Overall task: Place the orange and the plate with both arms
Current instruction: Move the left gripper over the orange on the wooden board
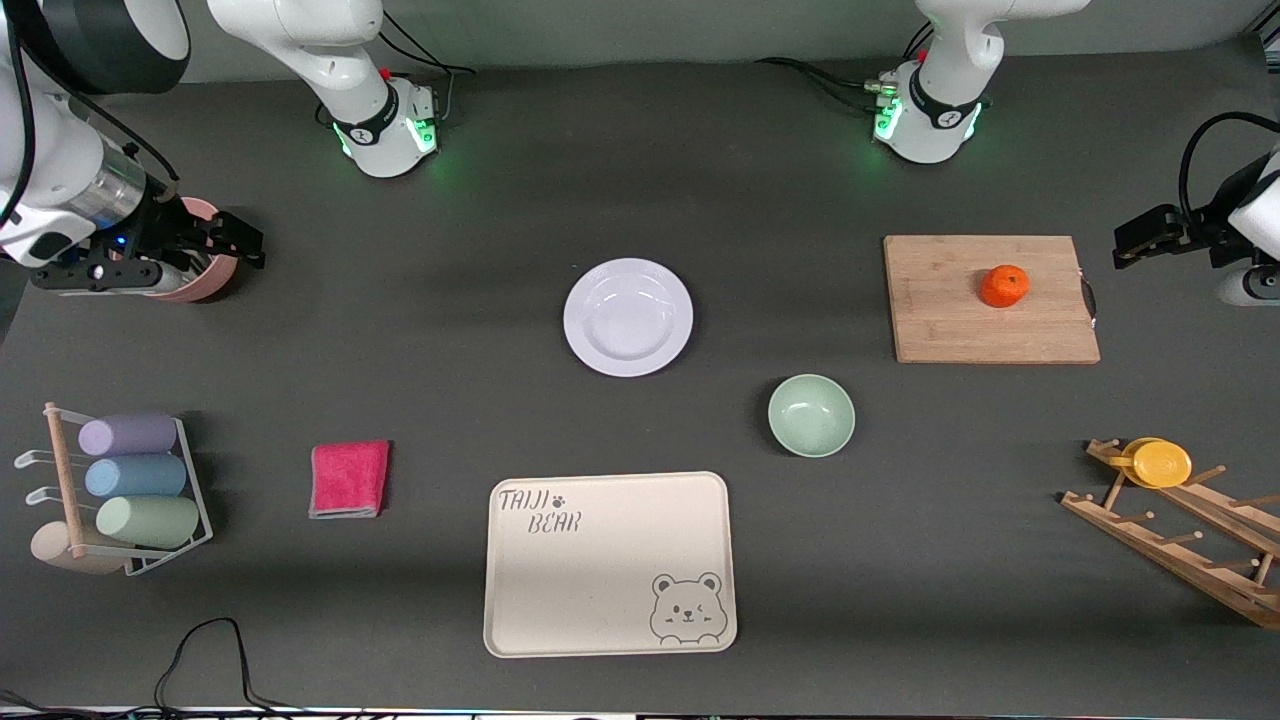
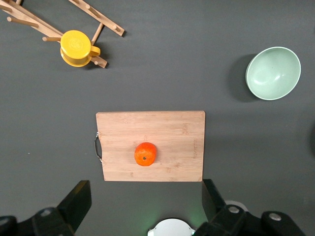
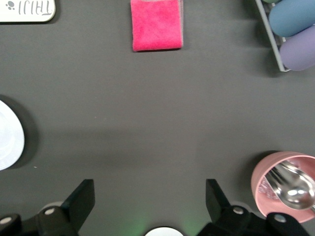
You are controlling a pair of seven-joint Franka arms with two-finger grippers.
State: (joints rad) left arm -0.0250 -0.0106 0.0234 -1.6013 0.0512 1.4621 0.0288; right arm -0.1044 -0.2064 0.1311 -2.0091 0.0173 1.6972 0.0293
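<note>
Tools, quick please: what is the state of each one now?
Left tool: open, holding nothing, above the cutting board.
Right tool: open, holding nothing, beside the pink cup.

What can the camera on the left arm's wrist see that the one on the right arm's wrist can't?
Only the left wrist view shows the orange on the wooden cutting board, the pale green bowl, and the yellow cup on the wooden rack.

Only the right wrist view shows the pink cloth, the pink cup holding a metal spoon, the coloured cups in their wire rack, an edge of the plate and a corner of the bear tray.

Both show dark tabletop and their own gripper's open fingers.
</note>
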